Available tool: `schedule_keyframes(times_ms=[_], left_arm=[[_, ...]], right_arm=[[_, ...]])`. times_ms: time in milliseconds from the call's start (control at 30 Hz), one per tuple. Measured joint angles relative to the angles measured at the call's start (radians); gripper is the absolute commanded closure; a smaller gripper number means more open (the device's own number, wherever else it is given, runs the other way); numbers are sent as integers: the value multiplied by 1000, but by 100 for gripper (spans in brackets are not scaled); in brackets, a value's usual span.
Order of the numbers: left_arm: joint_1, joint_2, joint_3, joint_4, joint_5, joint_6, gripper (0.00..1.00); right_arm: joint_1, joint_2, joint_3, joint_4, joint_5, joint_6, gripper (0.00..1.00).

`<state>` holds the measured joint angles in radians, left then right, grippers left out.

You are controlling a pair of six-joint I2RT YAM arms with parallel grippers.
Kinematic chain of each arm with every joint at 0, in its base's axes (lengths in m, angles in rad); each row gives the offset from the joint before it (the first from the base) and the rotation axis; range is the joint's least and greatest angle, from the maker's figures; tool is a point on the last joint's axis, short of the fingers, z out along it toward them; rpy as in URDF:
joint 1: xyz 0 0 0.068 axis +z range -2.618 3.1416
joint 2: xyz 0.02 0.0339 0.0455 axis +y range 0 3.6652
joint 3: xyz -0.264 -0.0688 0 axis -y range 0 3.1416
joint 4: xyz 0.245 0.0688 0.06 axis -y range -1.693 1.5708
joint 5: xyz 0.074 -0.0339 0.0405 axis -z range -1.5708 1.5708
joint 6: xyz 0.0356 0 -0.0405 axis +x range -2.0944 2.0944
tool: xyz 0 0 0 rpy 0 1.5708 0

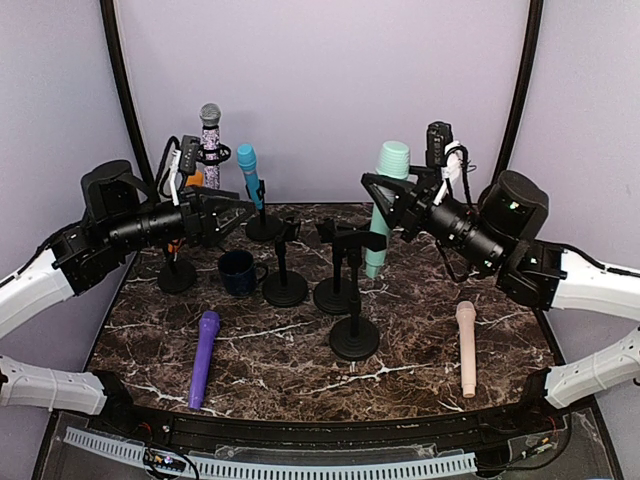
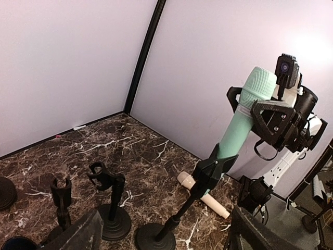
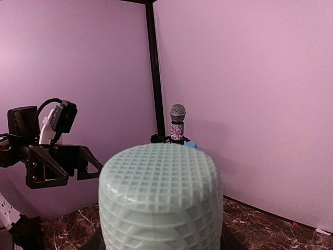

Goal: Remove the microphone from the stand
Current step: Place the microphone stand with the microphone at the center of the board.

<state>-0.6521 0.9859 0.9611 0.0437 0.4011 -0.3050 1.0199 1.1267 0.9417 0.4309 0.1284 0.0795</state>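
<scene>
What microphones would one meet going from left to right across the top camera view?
purple microphone, lying flat → blue microphone → mint-green microphone → beige microphone, lying flat. The glittery microphone is left out: it lines up with the purple one, so its place is unclear.

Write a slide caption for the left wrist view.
Right gripper clamps the mint-green microphone, which sits in its stand clip above the marble table.
</scene>
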Motion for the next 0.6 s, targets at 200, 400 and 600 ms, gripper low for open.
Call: schedule_keyframes(times_ms=[200, 400, 600], left_arm=[[-111, 93, 83, 42, -73, -56, 13], [-199, 226, 153, 71, -123, -84, 13], [-247, 364, 229, 67, -157, -96, 13]], right_arm=[[13, -9, -5, -9, 37, 0, 100], [31, -39, -29, -13, 93, 0, 100], [33, -105, -76, -31, 143, 7, 100]])
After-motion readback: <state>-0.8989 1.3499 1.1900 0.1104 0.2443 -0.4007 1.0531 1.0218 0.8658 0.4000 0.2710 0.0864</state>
